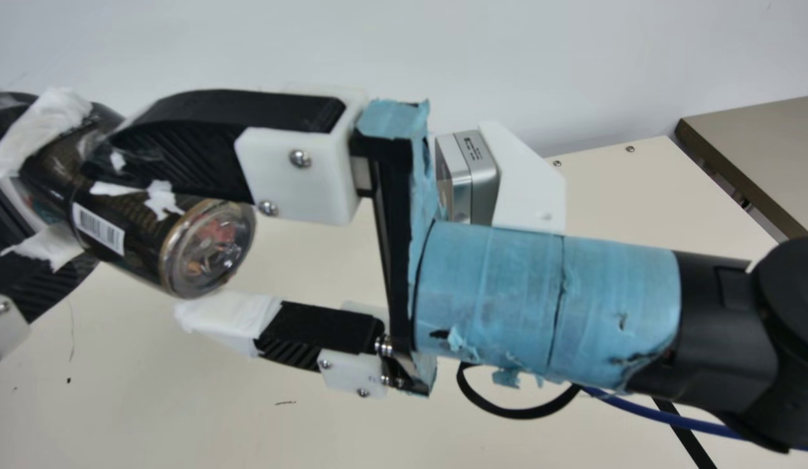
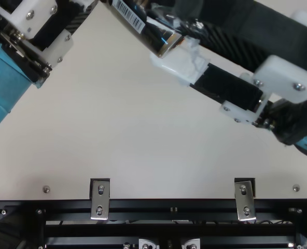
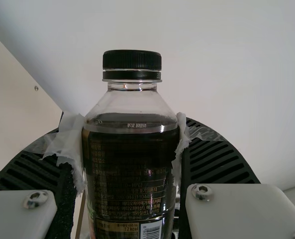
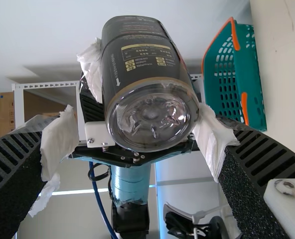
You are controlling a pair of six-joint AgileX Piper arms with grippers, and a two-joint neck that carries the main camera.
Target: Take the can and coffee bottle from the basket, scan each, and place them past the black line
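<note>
Bottle [image 1: 140, 241] clasped in my left gripper [image 3: 127, 127], base toward my right gripper [image 4: 135, 132], spread wide. Premature left release could drop it.

The light is bright and soft. Near the right gripper [image 1: 140, 238], the bottle [image 4: 152, 119] base shows white glints and slight blur.

The coffee bottle [image 1: 143, 244] is dark with a white barcode [image 1: 99, 228] striped black, the basket [image 4: 259, 99] teal with orange handles [image 4: 244, 107].
</note>
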